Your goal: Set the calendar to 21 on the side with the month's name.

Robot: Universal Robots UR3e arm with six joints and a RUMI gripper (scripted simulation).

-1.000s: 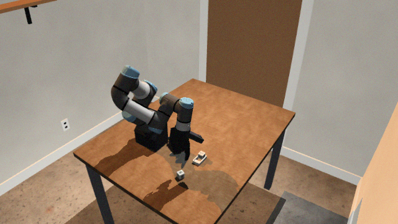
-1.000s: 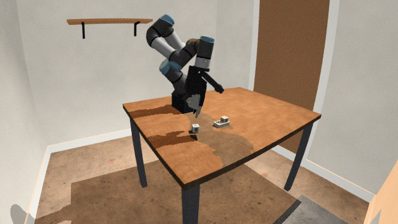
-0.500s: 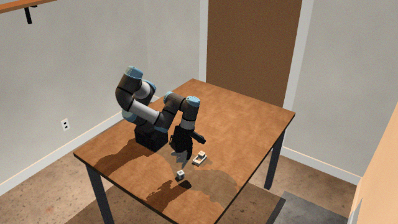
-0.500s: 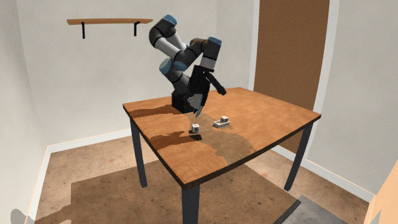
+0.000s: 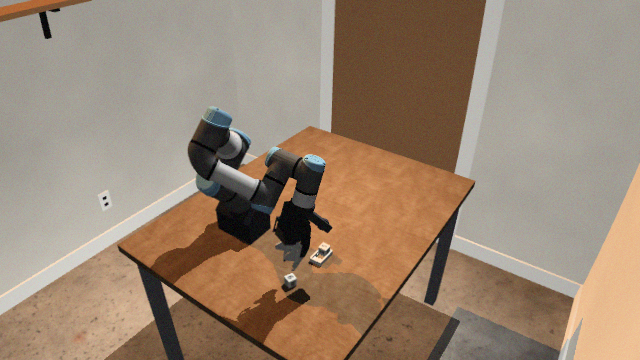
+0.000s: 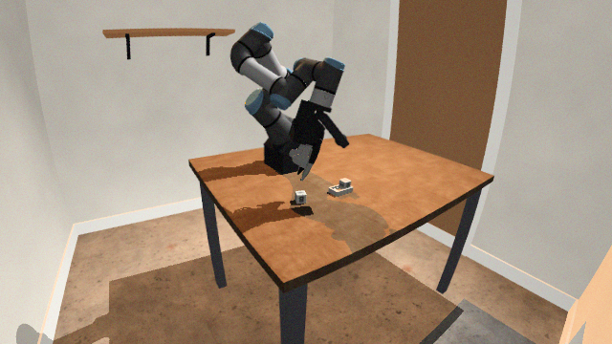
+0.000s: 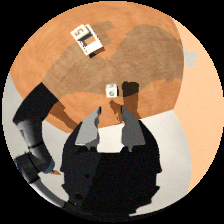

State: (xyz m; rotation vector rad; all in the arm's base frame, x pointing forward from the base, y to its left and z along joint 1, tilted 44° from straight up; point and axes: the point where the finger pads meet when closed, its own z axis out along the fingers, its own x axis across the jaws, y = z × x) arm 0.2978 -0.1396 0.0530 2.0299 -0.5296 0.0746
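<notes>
the gripper (image 5: 300, 260) (image 6: 303, 177) (image 7: 110, 106) hangs above the surface (image 5: 390, 185) (image 6: 392, 167) (image 7: 60, 55), its fingers partly open in a fairly narrow gap with nothing between them. the loose digit cube (image 5: 290, 280) (image 6: 300, 197) (image 7: 111, 90) lies on the surface beyond the fingertips. if the gap is too tight for it, a descent could land a fingertip on its top; off-centre, it could shove or tip the cube and change which digit faces out. farther off, the calendar tray (image 5: 318, 258) (image 6: 340, 191) (image 7: 94, 50) has the other cube (image 5: 324, 247) (image 6: 345, 182) (image 7: 79, 33) at one end. a careless placement beside that cube could knock it askew or leave the new one perched on the rim. choosing the wrong side of the tray would spoil the date.

the tray digit looks like a 5, the loose cube's is too small to trust, and the month's name can't be read. the cubes' undersides are hidden.

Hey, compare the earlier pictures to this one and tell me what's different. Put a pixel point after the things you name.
The gripper (image 5: 299, 262) (image 6: 304, 176) (image 7: 110, 106) and arm (image 5: 235, 181) (image 6: 260, 75) (image 7: 31, 134) have shifted a little toward the door side of the table, with the jaws hanging above the table. Nothing was visibly taken hold of or let go. The loose cube (image 5: 290, 280) (image 6: 300, 197) (image 7: 111, 91), the tray (image 5: 320, 258) (image 6: 340, 191) (image 7: 94, 49) and the cube in it (image 5: 324, 247) (image 6: 345, 182) (image 7: 79, 32) stayed put.
</notes>
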